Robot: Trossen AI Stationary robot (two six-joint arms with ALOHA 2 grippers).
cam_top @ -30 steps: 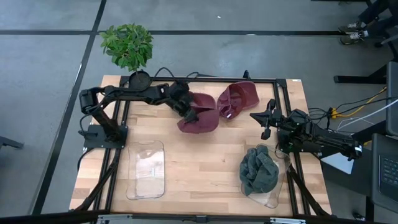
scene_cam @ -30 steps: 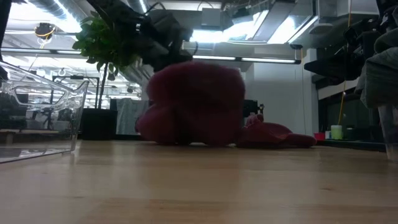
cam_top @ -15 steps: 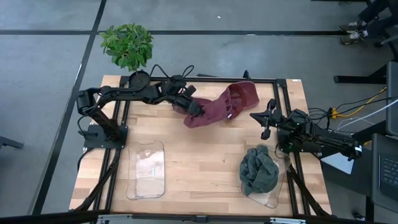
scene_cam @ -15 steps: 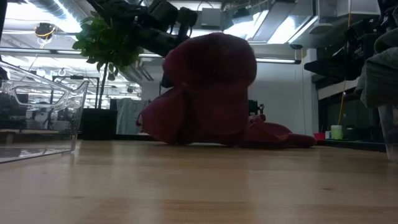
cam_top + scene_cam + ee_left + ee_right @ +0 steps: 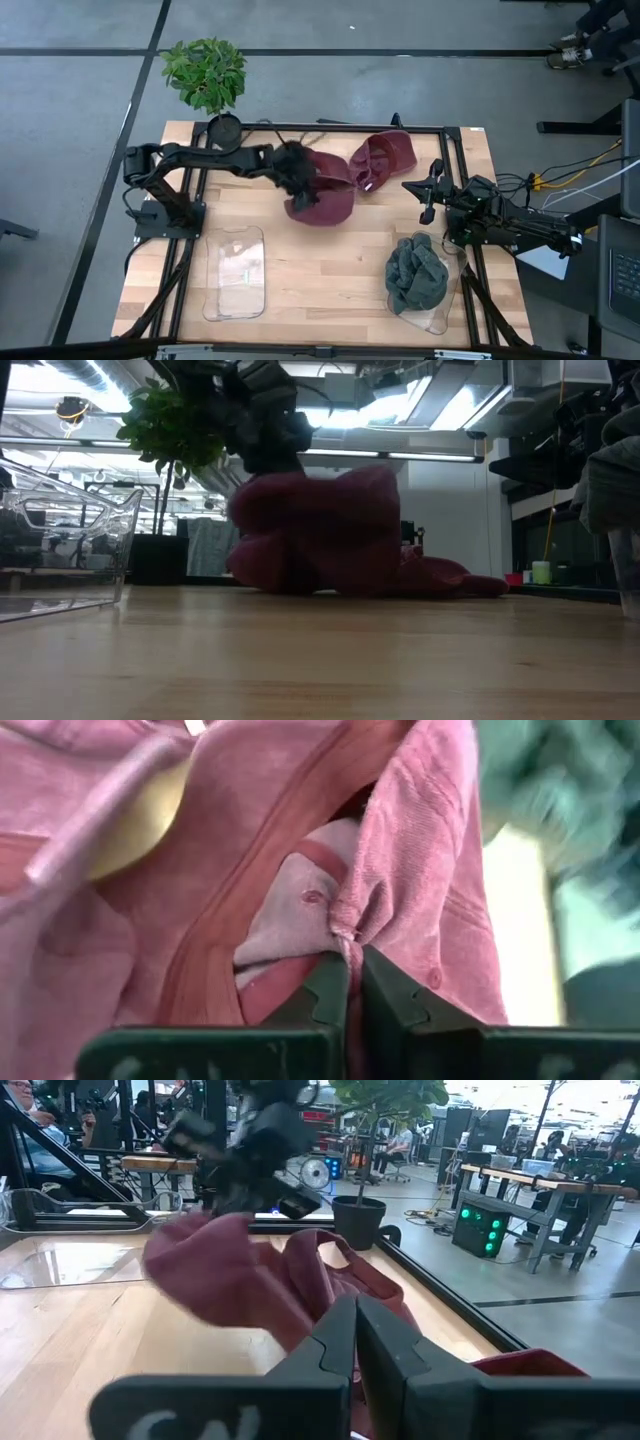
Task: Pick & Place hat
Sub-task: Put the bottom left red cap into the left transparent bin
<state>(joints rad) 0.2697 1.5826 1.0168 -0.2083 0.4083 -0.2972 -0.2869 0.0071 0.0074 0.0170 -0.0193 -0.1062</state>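
A maroon hat (image 5: 322, 198) hangs bunched at the middle of the table's far half, with my left gripper (image 5: 296, 172) shut on it. In the low view this hat (image 5: 315, 535) bulges below the gripper (image 5: 268, 432). A second maroon hat (image 5: 385, 155) lies open side up just to the right, resting on the wood. My right gripper (image 5: 424, 198) is parked at the table's right edge, shut (image 5: 355, 1325) and empty, pointing level toward the hats. My left gripper pinches a gathered fold of the hat's cloth (image 5: 352, 935) between its two fingers, beside the pale inner lining. The fingers slant down from the table's left. The hat sags below them, and its lower side (image 5: 300, 588) rests on the table.
An empty clear bin (image 5: 235, 272) sits near left. A second clear bin (image 5: 432, 320) near right holds a grey-green bundle of cloth (image 5: 416, 275). A potted plant (image 5: 205, 72) stands at the far left corner. Black frame rails (image 5: 345, 127) edge the table.
My left gripper, shut on the hat throughout, has swung toward the table's right and back while rolling its wrist. The hat rose and stretched toward the second hat, then sank and bunched up again, its underside back on the table.
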